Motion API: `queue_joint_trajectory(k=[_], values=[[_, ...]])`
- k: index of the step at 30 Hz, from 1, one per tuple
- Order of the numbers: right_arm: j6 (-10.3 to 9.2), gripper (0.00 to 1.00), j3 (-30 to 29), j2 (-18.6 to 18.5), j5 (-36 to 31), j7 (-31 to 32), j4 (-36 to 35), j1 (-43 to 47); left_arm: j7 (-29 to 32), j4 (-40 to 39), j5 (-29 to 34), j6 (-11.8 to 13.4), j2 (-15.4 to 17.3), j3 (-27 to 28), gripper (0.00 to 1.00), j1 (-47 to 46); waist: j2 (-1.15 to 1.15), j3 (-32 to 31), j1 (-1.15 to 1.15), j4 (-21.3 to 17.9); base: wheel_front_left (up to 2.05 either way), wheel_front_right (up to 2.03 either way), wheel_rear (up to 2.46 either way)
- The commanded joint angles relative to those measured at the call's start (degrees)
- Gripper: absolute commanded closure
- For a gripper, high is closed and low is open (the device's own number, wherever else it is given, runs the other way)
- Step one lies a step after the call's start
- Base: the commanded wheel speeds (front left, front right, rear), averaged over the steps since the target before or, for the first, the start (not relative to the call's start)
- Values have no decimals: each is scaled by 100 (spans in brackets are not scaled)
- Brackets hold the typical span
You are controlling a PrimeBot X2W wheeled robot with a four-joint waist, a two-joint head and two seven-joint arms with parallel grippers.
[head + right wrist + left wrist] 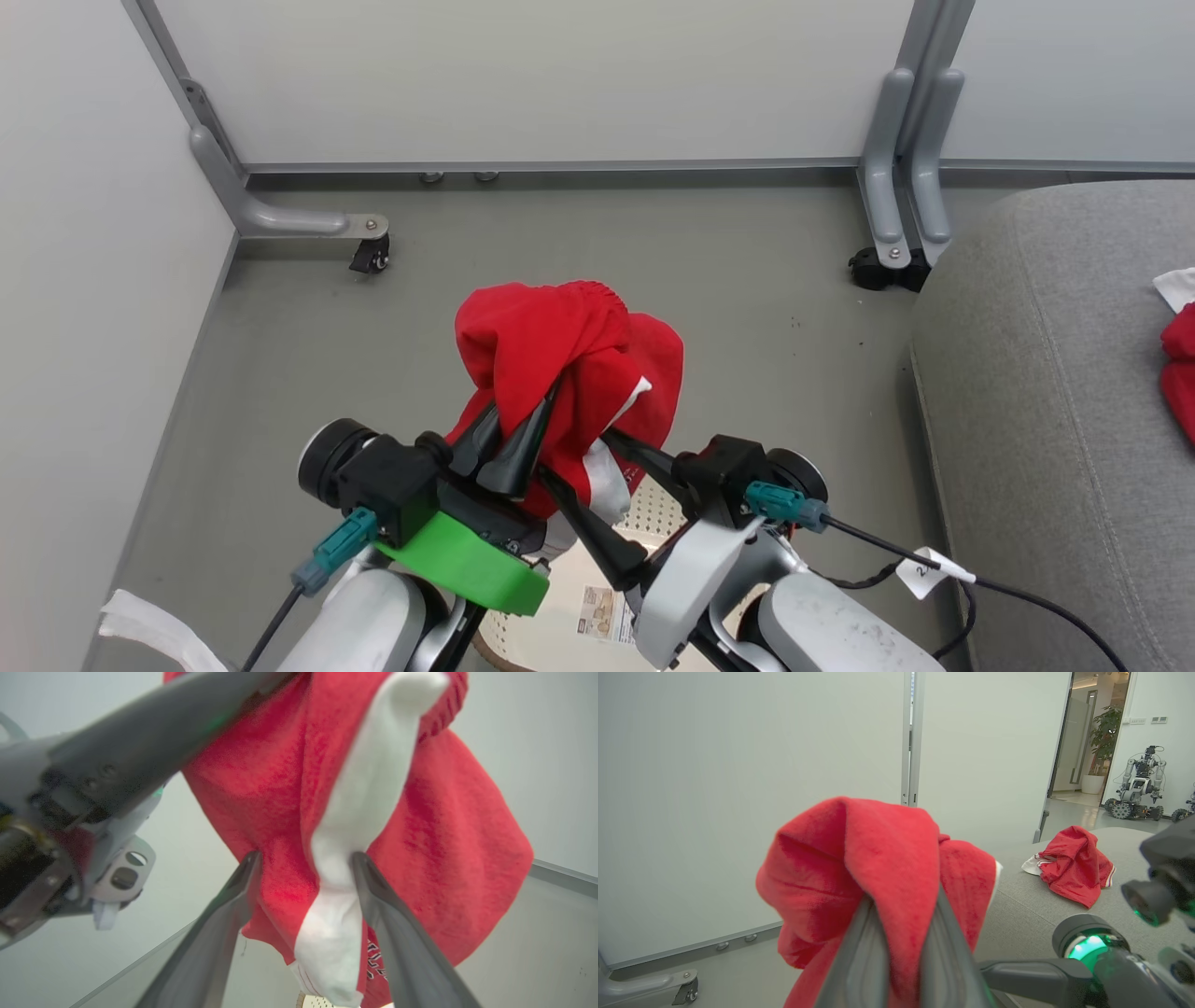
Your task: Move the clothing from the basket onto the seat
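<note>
The left end effector (521,411) is pinched tight on a fold of the garment (560,345) and holds it up in a bunch above the basket (656,509), high enough, I judge, for the cloth to clear the rim on the way over. The right end effector (574,453) stands wide, one finger on each side of the hanging cloth (the right wrist view shows the white trim between them, unclamped). It looks placed to take a second hold or steady the drape.

The garment is bright red and soft, slumped over the left fingers like a hood. A white band runs down its lower part and there is a gathered edge on top. The seat (1036,392) lies well to the right, and the second garment (1073,863) is on it in a crumpled heap.
</note>
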Motion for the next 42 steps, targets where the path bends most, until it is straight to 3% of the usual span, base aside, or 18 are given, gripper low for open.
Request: queue_joint_trajectory(k=[1,15,16,17,18,28,29,30,42], values=[[0,0,49,6,41,-84,163,-163,-43,-11,27,-32,-26,-24,100,-100,0,71,0,55,0,0,0],[0,0,622,10,723,-754,1111,-1104,-45,38,-104,-76,-78,-232,100,-199,0,149,0,107,0,0,0],[0,33,695,11,794,-763,1139,-1159,-45,45,-116,-79,-74,-244,100,-201,0,150,0,109,0,0,0],[0,95,751,12,837,-763,1179,-1202,-46,48,-117,-81,-71,-251,100,-205,0,153,0,109,0,0,0],[0,100,789,8,886,-797,1220,-1256,-46,49,-128,-83,-72,-261,100,-210,0,155,0,111,0,0,0],[0,100,1080,10,1214,-1016,1479,-1493,-47,46,-144,-63,-67,-221,100,-196,0,176,0,105,0,0,0],[0,100,1094,10,1225,-1042,1495,-1498,-48,45,-121,-22,-80,-185,71,-191,0,181,0,103,0,0,0],[0,100,1099,10,1224,-1062,1515,-1500,-48,25,-76,22,-93,-147,0,-190,0,189,0,95,0,0,0],[0,100,246,9,643,-1238,1581,-1365,-31,9,378,183,176,36,0,-22,0,327,0,-100,0,0,0]])
